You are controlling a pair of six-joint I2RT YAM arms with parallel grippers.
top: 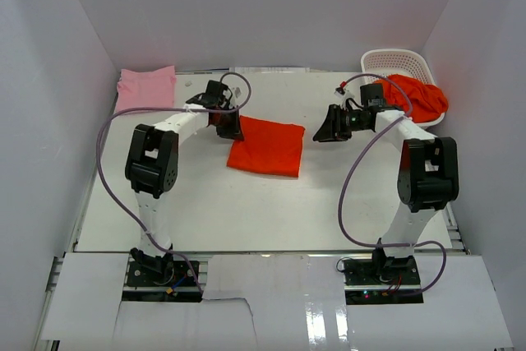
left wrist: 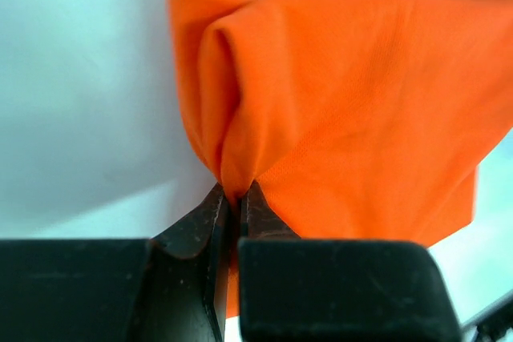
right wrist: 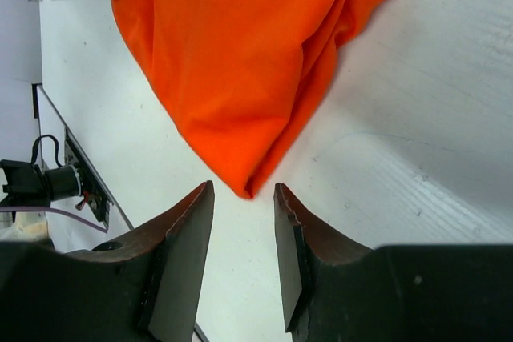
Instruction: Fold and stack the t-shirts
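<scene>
Left gripper [left wrist: 234,198] pinches the 9 o'clock edge of the folded orange shirt [top: 267,147] mid-table, probably to carry it to the pink shirt [top: 146,86] at 10 o'clock; right gripper [right wrist: 244,188] hovers open, empty, by its 3 o'clock corner

orange shirt [top: 267,145]: soft cloth, dull, fine knit | pink shirt [top: 146,85]: soft cloth | table [top: 246,211]: white, smooth | basket [top: 394,61]: white plastic | right gripper [right wrist: 243,187]: black, dull, scuffed

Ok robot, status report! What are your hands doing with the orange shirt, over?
Left hand pinching edge of orange shirt. Right hand open, empty, just short of its corner. Nothing in the way. Over.
</scene>
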